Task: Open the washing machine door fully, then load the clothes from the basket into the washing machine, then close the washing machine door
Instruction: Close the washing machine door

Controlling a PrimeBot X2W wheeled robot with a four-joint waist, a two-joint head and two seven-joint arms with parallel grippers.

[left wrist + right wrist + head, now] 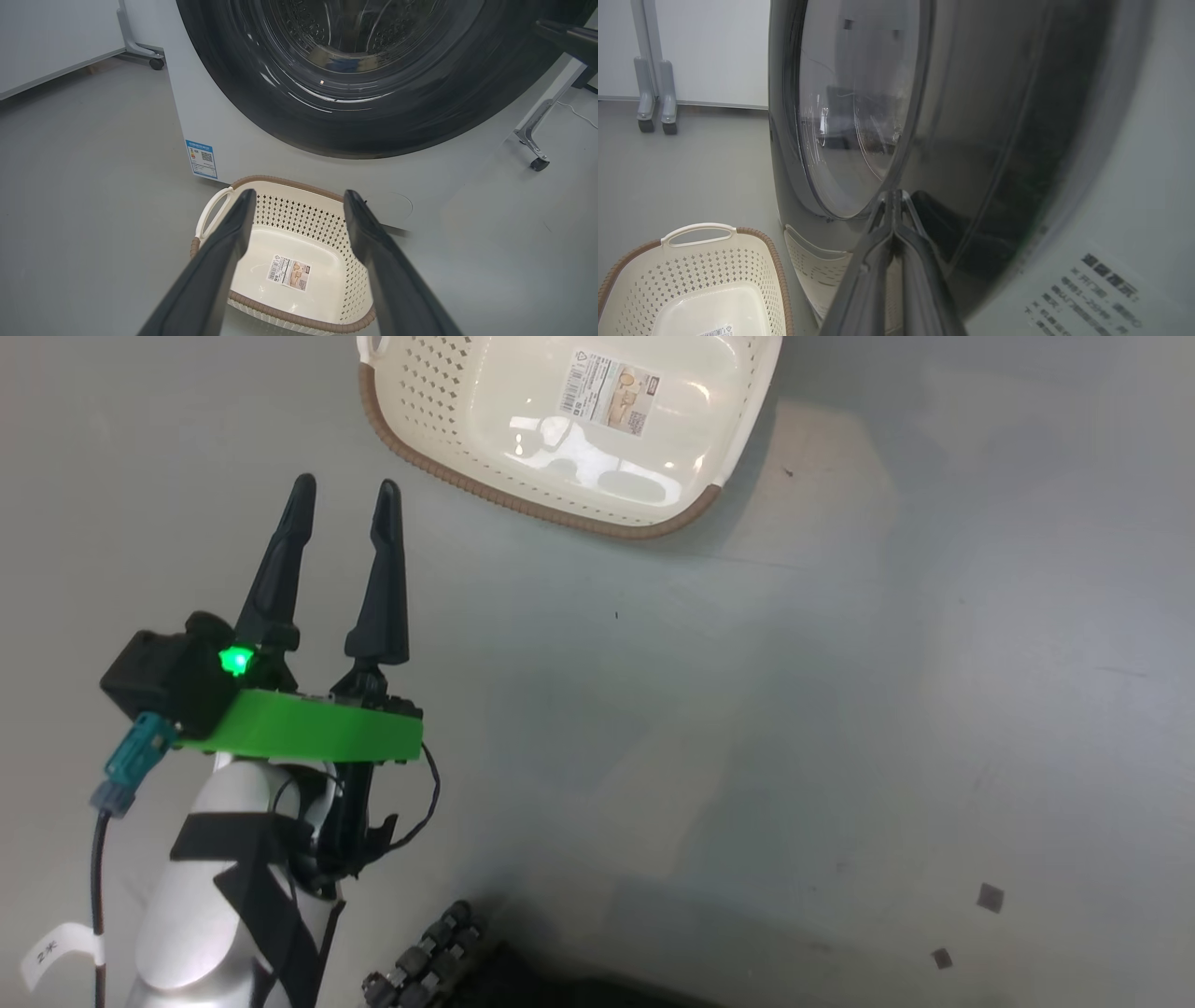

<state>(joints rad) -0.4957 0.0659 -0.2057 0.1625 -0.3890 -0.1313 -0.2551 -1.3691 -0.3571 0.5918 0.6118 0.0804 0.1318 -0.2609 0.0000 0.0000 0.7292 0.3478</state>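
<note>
Basket point(431, 401) cut by the top edge (door point(383, 121) likewise).

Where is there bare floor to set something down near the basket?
Widest: the grey floor right of the basket. Also the floor left of the washing machine, up to the castor frame. Crowded: the strip between basket and machine front, with the right tool shut at the door.

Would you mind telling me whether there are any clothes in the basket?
No, the basket shows a bare bottom with just its label in the head view, and no fabric inside.
</note>
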